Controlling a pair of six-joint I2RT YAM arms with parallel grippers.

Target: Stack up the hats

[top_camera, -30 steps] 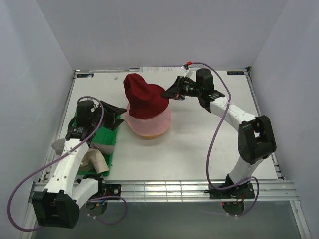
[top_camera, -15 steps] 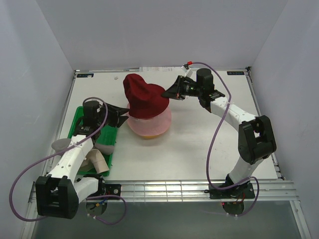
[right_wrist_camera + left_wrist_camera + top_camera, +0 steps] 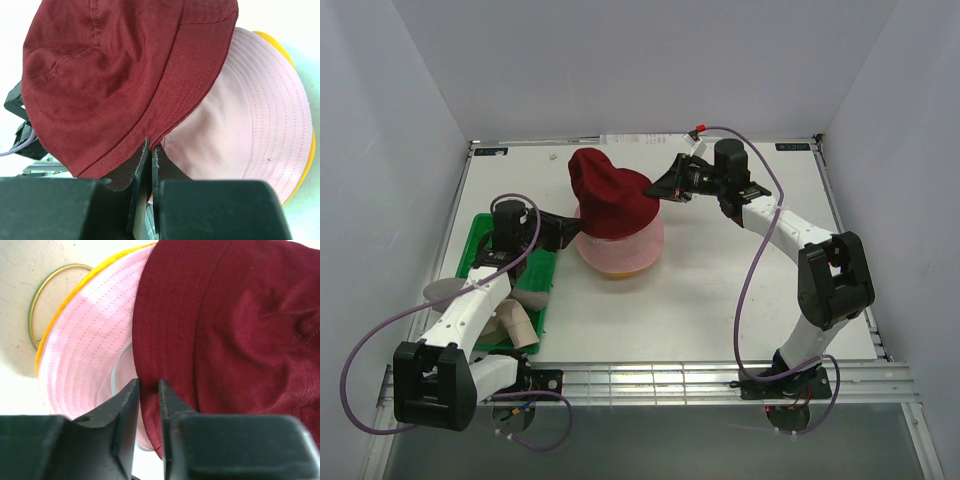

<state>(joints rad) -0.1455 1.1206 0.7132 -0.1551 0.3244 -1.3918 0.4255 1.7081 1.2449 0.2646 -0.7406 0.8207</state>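
White-shelled arms [image 3: 468,312] with black joints and bases, plus long looping purple cables [image 3: 746,295].

Colours as you see them:
- Soft dark red fabric hat [image 3: 610,195]: plain, with tone-on-tone stitch rows ringing its brim.
- Pale pink fabric hat [image 3: 620,252]: the same concentric stitching in matching thread.
- Yellow-orange fabric hat [image 3: 275,44]: plain.
- Brimmed grey bucket hat [image 3: 533,293] and brimmed beige bucket hat [image 3: 515,325]: both unpatterned.
- Green plastic tray [image 3: 544,262]: solid green.
- Thin wire ring [image 3: 36,295]: gold.
- Flat table [image 3: 720,290]: white.
- Left gripper [image 3: 148,385] and right gripper [image 3: 151,145]: black.
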